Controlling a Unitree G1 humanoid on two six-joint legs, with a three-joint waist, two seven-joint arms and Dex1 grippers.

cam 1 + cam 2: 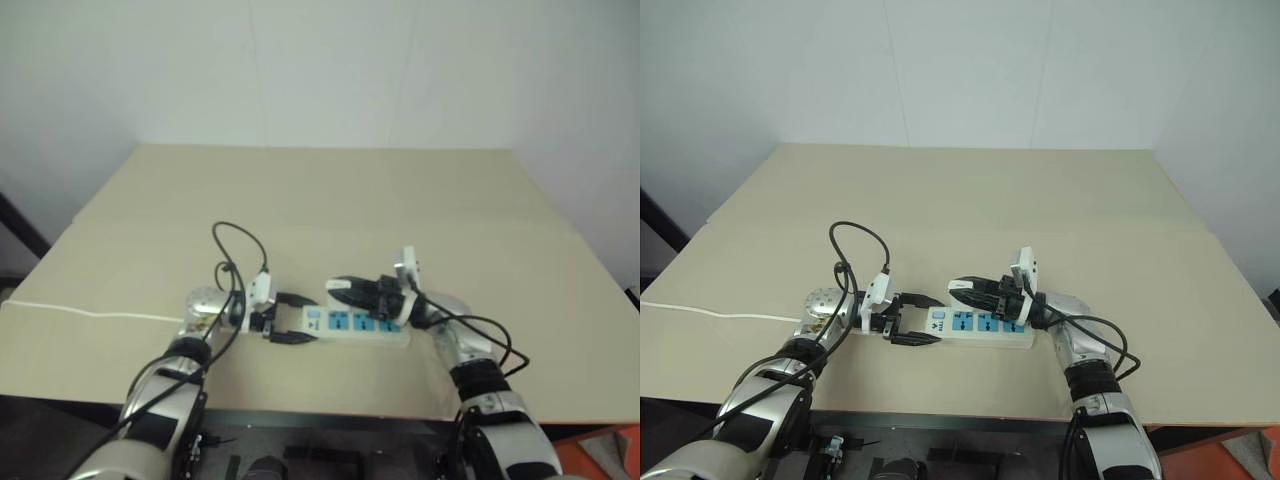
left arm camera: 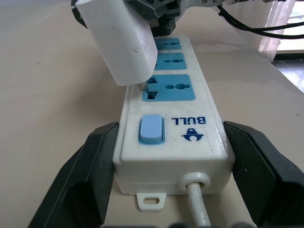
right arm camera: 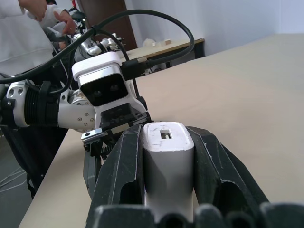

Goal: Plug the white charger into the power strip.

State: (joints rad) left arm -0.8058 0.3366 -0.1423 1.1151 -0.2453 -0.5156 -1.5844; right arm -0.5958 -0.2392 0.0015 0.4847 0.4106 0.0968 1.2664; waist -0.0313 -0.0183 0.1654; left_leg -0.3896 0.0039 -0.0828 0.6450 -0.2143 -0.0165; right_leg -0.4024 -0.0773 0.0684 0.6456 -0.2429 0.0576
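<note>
Item: my left gripper (image 2: 166,175), clamped on the power strip's (image 2: 173,137) switch end, on the table (image 1: 330,190). My right gripper (image 3: 166,156) pinches the white charger (image 2: 121,40), prongs at the nearest socket.

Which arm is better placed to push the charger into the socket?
Right. Its gripper holds the charger, prongs at the socket nearest the switch. The left gripper is clamping the strip at its cord end.

The power strip (image 1: 358,327) lies on the table (image 1: 330,200) near its front edge, running left to right. The left gripper (image 1: 290,318) straddles its left end. The charger (image 2: 122,40) sits above the leftmost socket, right gripper (image 3: 164,161) behind it.
</note>
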